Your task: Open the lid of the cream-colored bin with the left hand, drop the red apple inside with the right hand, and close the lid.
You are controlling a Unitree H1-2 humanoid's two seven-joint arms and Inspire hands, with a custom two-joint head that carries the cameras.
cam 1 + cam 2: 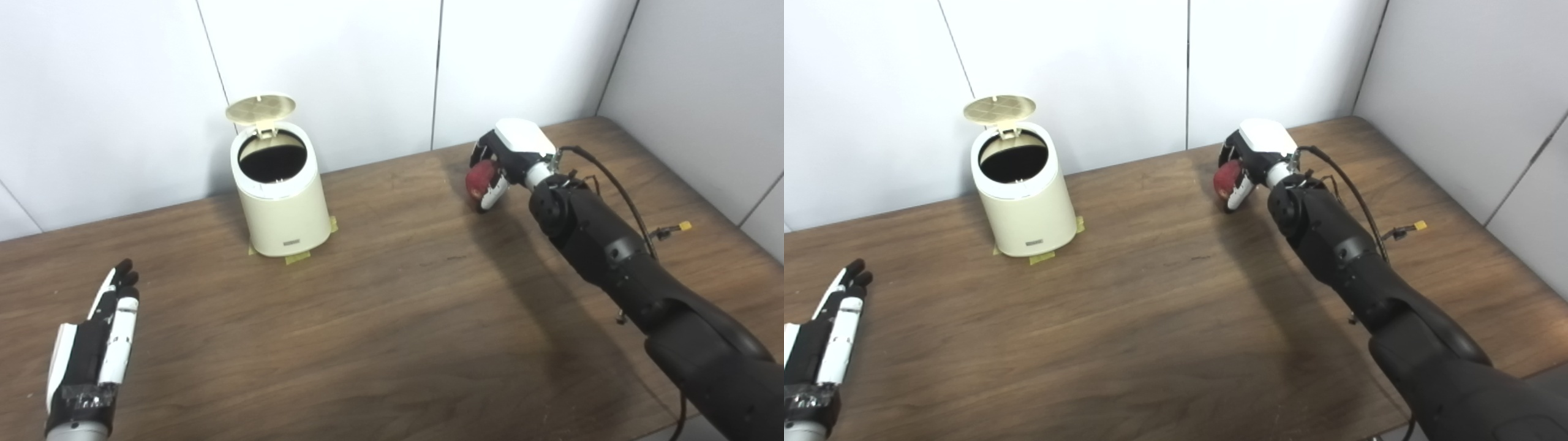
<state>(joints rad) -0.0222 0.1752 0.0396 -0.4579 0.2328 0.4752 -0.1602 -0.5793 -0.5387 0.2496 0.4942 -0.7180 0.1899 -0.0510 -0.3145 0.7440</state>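
Red apple [481,177] clamped in the curled fingers of the right hand [505,160], above the counter [392,306] and well right of the cream-colored bin [282,202], lid [260,109] up, interior dark, contents unreadable; left hand [98,343] flat, fingers extended, holding nothing, near the counter's front left.

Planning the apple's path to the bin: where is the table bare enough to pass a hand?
The brown wooden table is bare between the cream-colored bin and the right hand gripping the red apple. The left hand occupies the near-left corner.
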